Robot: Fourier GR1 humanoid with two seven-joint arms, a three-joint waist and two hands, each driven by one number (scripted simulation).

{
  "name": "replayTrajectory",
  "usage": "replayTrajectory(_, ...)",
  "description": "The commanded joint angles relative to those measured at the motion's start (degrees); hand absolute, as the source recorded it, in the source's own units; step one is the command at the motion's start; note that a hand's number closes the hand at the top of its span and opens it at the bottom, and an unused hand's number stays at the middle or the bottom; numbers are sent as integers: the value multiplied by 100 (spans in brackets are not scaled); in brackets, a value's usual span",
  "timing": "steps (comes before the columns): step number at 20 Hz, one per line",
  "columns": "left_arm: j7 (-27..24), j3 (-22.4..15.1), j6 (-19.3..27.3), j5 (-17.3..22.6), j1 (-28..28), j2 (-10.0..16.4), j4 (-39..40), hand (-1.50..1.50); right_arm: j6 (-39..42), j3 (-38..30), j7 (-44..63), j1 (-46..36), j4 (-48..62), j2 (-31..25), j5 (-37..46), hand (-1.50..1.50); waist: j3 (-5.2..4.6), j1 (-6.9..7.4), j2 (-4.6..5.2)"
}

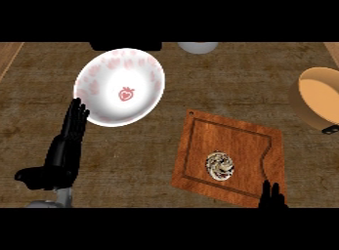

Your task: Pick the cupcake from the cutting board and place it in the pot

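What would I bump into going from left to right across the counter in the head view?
Left robot hand → plate → board with the cupcake on it → pot.

black left hand (pixel 60 156) with slim fingers (pixel 75 117) on a grey forearm (pixel 53 201); right hand (pixel 273 197) black too.

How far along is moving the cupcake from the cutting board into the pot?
Done: nothing; the cupcake sits on the cutting board. In hand: the right hand is at the board's near corner, fingers straight, holding nothing; the left hand rests open at the left. Left: grasp, carry, and place it in the pot.
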Motion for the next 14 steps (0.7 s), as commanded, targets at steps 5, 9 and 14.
replayTrajectory(5, 29, 43, -33, -60, -183, -98, 232, 0, 589, 686, 2221, -1812, 817, 10, 74, -150, 13, -14, -38)
replayTrajectory(9, -153, -109, 142, -202, 9, -369, 239, 0, 412, 89, 1996, -2401, 1497, 9, -363, -150, 15, 4, -37)
replayTrajectory(14, 94, 31, -65, -112, 80, -74, -143, 0, -125, 76, 2023, -2397, 2040, 8, -470, -150, 19, 18, -51)
